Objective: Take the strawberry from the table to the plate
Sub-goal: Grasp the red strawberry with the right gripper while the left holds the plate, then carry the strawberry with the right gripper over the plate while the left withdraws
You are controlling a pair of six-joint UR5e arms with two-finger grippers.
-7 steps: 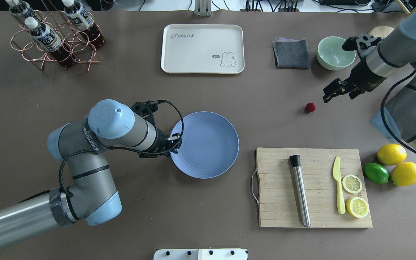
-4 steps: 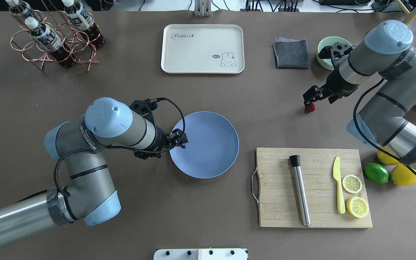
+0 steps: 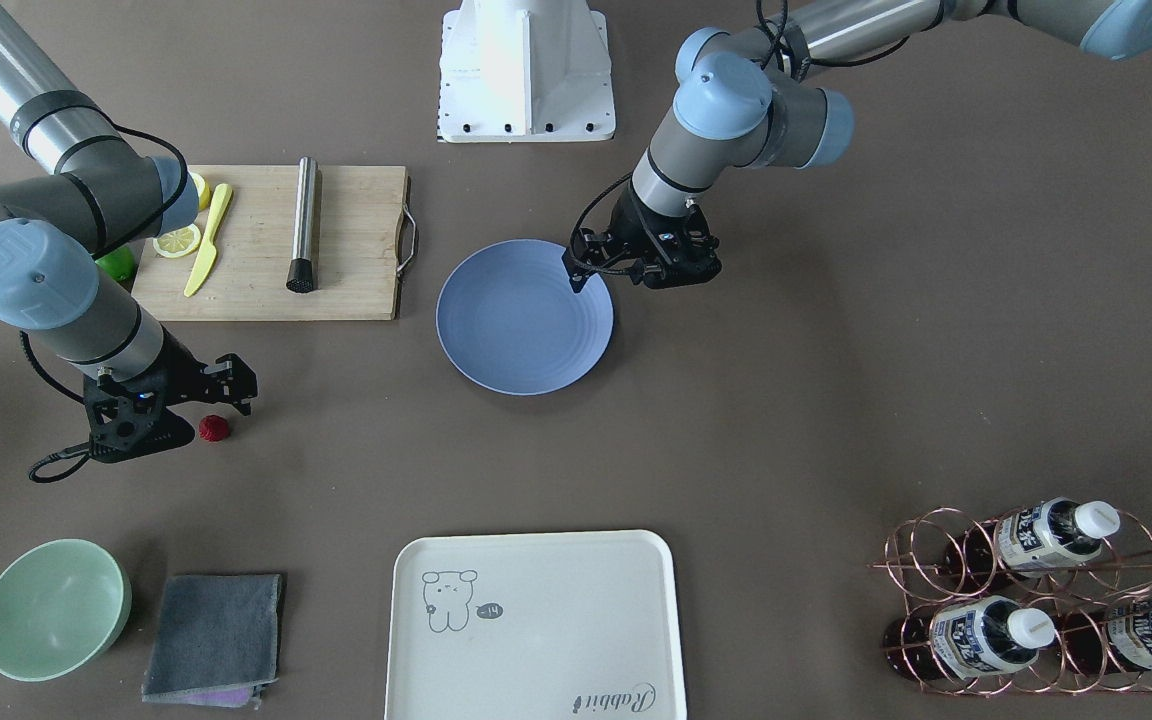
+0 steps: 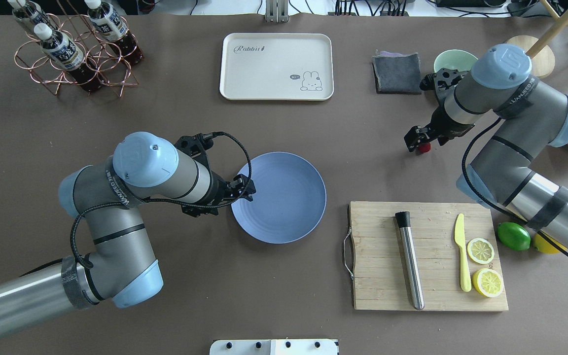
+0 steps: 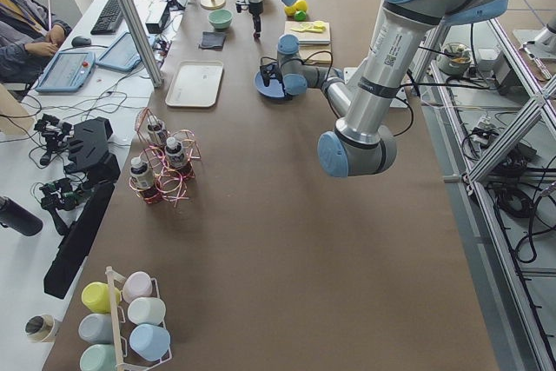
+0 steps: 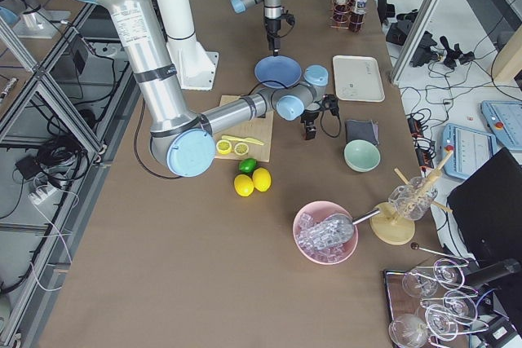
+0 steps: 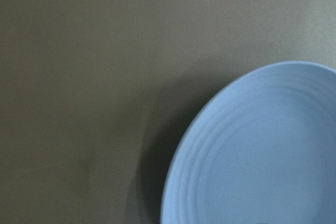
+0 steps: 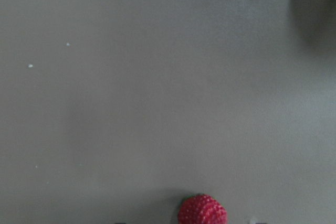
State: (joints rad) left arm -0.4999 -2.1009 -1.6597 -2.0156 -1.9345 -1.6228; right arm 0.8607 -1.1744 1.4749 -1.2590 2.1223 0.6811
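The small red strawberry [image 4: 425,147] [image 3: 214,428] lies on the brown table [image 4: 363,162], right of the middle. My right gripper [image 4: 416,142] [image 3: 226,392] hangs open just over it and hides part of it from overhead. In the right wrist view the strawberry [image 8: 202,211] sits at the bottom edge, between where the fingers come in. The blue plate [image 4: 284,217] [image 3: 496,350] [image 7: 252,150] rests bare at the centre. My left gripper [image 4: 244,186] [image 3: 581,272] hovers at the plate's left rim, apparently open and holding nothing.
A wooden cutting board [image 4: 377,256] at the front right carries a metal muddler [image 4: 409,261], a yellow knife [image 4: 461,251] and lemon slices. A lime [image 4: 513,236] lies beside it. A mint bowl [image 3: 51,610], a grey cloth [image 4: 396,73], a cream tray [image 4: 276,66] and a bottle rack [image 4: 74,47] line the far side.
My right arm swung left and down from beside the bowl until its gripper sits over the strawberry. The left gripper opened over the plate's rim.
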